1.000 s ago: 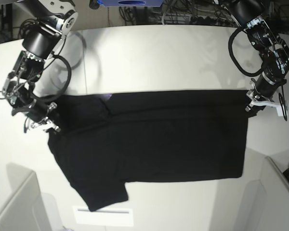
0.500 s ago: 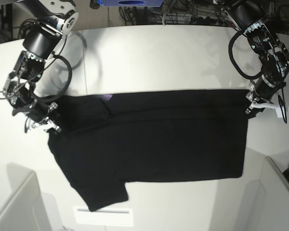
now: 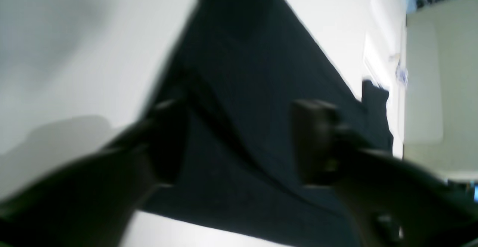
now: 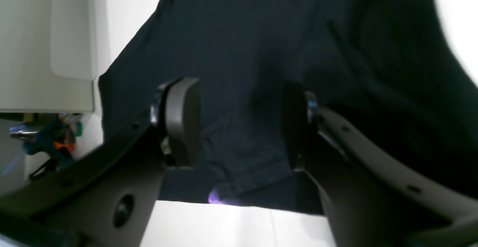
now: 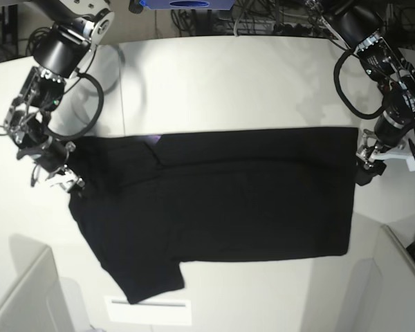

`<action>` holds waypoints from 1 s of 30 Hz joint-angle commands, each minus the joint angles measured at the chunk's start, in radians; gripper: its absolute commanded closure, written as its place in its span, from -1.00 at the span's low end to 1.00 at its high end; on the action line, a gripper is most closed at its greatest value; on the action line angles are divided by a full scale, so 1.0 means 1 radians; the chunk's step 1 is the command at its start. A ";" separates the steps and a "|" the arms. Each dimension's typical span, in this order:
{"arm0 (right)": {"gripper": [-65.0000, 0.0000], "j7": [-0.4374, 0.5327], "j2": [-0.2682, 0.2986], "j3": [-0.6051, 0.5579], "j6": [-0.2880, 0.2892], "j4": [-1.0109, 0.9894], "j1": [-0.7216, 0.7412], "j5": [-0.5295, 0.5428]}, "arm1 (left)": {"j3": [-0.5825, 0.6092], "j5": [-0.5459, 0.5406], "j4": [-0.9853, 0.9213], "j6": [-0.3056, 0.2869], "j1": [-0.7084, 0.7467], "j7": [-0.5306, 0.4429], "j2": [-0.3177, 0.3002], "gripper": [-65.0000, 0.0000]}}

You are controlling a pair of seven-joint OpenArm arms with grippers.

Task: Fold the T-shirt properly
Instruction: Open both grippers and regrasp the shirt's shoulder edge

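Now, count it up: one T-shirt [image 5: 221, 207], two pincers, one worktop [image 5: 221, 83]. The black shirt lies flat across the middle of the white worktop, folded into a long rectangle, with one short sleeve poking out toward the near edge on the base view's left. Only plain black cloth shows, apart from a small purple glint at the upper fold.

Left pincer [image 3: 239, 142] stands wide over the shirt's corner at the base view's right end; its dark fingers [image 3: 315, 138] sit well apart with cloth showing between them, and nothing is gripped. That wrist picture is blurred, so whether a finger brushes the fabric I cannot tell.

Right pincer [image 4: 239, 125] is spread wide too, over the opposite end, by the sleeve side. Its two rounded pads [image 4: 183, 122] flank bare fabric below, holding nothing.

A white strip [image 5: 149, 310] lies on the worktop near the sleeve. Pale panels [image 5: 28, 297] rise at both near corners. Beyond the far edge, tangled cables [image 5: 263, 17] and a blue object [image 5: 187, 3] crowd the background.
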 commanded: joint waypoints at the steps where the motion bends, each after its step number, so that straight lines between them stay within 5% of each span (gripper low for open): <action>1: 0.09 0.016 0.012 0.003 0.006 0.039 0.007 0.029 | -0.008 -0.020 0.024 -0.007 -0.012 -0.012 -0.015 -0.56; 7: 0.19 0.019 -0.032 0.056 0.006 0.268 -0.152 0.074 | -0.120 -0.163 0.052 -0.010 0.124 -0.010 -0.015 -0.63; 12: 0.20 0.010 -0.154 0.237 0.004 0.354 -0.260 0.083 | -0.183 -0.285 -0.009 -0.015 0.259 -0.010 -0.019 -0.65; 30: 0.19 -0.060 -0.172 0.267 0.004 0.352 -0.337 0.091 | -0.106 -0.150 -0.035 -0.061 0.219 -0.009 -0.035 -0.65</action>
